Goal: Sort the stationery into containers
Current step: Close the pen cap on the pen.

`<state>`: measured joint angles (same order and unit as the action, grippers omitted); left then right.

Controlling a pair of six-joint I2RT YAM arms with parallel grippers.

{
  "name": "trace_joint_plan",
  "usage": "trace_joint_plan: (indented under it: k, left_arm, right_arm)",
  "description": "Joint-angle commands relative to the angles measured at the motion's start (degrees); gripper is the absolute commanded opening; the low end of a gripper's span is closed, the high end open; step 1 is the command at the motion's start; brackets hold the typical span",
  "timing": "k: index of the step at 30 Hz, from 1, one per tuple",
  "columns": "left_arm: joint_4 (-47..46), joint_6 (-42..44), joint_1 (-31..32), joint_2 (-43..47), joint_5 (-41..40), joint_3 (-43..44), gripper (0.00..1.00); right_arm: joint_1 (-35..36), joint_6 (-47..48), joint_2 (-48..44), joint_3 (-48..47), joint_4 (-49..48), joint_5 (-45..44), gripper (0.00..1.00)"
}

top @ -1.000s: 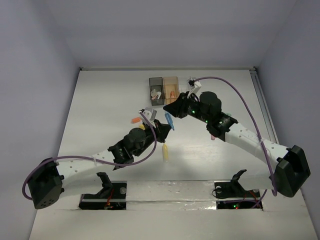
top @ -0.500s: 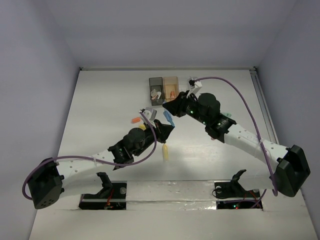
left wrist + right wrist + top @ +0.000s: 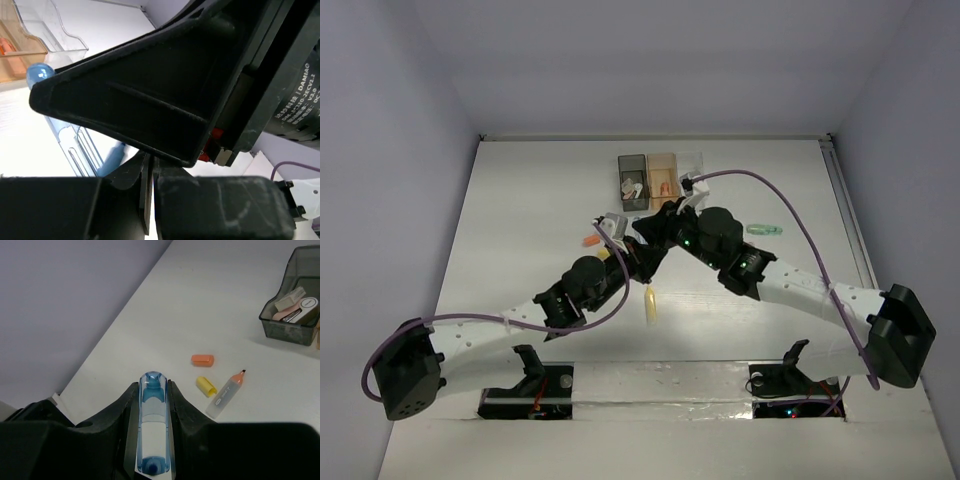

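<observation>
Blue marker pinched in right gripper, long axis running across fingers, rounded end pointing forward. Containers near, ahead and to gripper's right in wrist view; orange bin likely target. Left gripper pressed together, nothing seen in it, close beside right.

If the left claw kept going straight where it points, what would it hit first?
Most likely the right gripper, close ahead in the left wrist view, holding the blue marker; exact gap unclear.
</observation>
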<state>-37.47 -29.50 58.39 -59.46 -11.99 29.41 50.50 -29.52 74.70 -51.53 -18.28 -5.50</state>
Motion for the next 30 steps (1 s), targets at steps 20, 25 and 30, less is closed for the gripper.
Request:
trace_joint_plan:
  k: [20,25,30]
  left_arm:
    - [7.1,2.2,-0.2,18.5,0.3,-5.0,0.02]
    - [9.4,5.8,-0.2,21.3,-5.5,-9.4,0.23]
    - [4.4,9.7,-0.2,20.6,-7.0,-12.4,0.52]
  right_arm:
    - [1.8,5.5,0.9,-7.5,3.0,-12.5,0.0]
    - [1.8,5.0,-1.0,-11.3,10.1,-12.3,0.0]
    - [1.8,2.9,-3.1,-14.4,14.4,-8.0,0.0]
